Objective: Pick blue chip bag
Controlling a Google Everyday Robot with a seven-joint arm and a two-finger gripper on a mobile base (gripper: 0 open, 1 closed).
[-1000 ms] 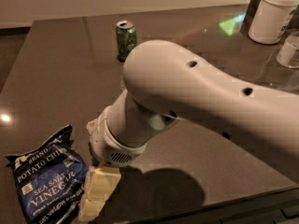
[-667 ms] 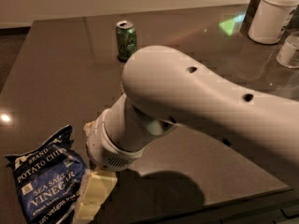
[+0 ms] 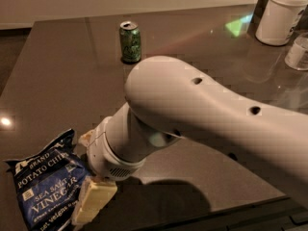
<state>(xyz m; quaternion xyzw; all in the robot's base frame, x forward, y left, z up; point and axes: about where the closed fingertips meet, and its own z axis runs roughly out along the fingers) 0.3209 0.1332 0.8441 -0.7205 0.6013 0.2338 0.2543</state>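
- Since a second ago the arm (image 3: 202,109) has slid a little to the left and down, carrying the gripper (image 3: 89,174) closer against the right side of the blue chip bag (image 3: 43,189); the bag itself has not shifted.
- The bag lies flat on the dark table (image 3: 62,71) at its near left corner, label up, well apart from the green can (image 3: 130,41) at the far side and the white canister (image 3: 281,16) at the far right.
- The gripper sits low at the bag's right edge. One pale finger (image 3: 94,202) lies along that edge, touching or just over it, and a bit of the other shows above the wrist — the two stand well apart, so the pincer reads as open and gripping nothing.
- Done so far, as I judge it: the reach and the descent to the right thing.
- Left to do: get the bag's edge properly between the jaws, close on it, and lift it off the table — only the closing has begun.
- The big wrist hides much of the contact, so how squarely the gripper is lined up is hard to say.
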